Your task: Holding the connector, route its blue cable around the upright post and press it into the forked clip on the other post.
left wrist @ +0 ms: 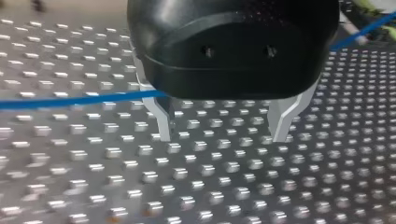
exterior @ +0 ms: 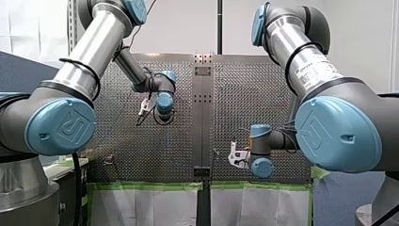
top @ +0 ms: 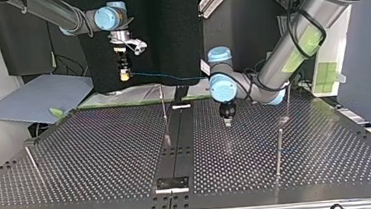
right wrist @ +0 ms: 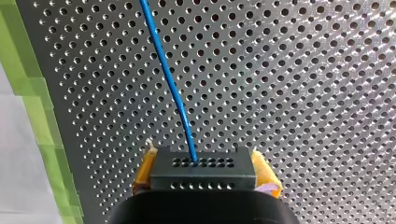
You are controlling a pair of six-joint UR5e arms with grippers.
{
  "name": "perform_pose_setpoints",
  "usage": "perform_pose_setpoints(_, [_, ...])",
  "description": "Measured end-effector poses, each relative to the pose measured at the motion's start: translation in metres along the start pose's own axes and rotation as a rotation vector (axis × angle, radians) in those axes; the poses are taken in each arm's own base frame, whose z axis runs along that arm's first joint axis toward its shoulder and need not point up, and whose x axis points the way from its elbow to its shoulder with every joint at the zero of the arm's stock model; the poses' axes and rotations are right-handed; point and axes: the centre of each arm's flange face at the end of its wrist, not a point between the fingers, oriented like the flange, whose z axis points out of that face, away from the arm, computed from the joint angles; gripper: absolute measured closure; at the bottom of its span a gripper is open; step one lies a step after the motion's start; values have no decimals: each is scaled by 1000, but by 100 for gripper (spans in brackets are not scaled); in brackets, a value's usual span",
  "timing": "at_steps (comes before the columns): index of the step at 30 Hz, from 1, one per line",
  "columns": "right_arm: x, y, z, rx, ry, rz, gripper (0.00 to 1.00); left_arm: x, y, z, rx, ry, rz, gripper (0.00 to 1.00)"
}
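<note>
In the top view, nearest on the perforated table (top: 102, 161), a thin upright post (top: 278, 147) stands at the right and a tilted rod (top: 32, 161) leans near the left edge. Further back, on the dark centre strip, a second slim post (top: 164, 113) stands upright. The post tops are too small to tell which carries a forked clip.

Just right of centre and a little further back, my left gripper (top: 228, 122) hangs low over the table, pointing down. The left wrist view shows its metal fingers (left wrist: 163, 121) spread wide, with nothing between them and only bare table beneath. The blue cable (left wrist: 79, 99) crosses that view above the table and passes by the root of one finger. It goes out of sight behind the black gripper body and shows again on the other side. Whether it touches the finger I cannot tell.

Farthest back, at the left and well above the table's far edge, my right gripper (top: 124, 71) points down. In the right wrist view its yellow pads (right wrist: 267, 176) are clamped on both sides of the black connector (right wrist: 201, 170). The cable leaves the connector's face and runs ahead over the table, and green tape (right wrist: 32, 116) lines the table's edge off to one side. In the top view the cable runs from the connector to the right, in the air, towards my left arm
</note>
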Motion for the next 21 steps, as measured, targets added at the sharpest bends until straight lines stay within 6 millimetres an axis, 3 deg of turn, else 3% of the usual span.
perform_pose_setpoints(12, [0,1,0,-1,-1,0,100,59,-27,8,14,101,76,2])
perform_pose_setpoints(21, [0,1,0,-1,-2,1,100,74,-33,4,19,137,98,2])
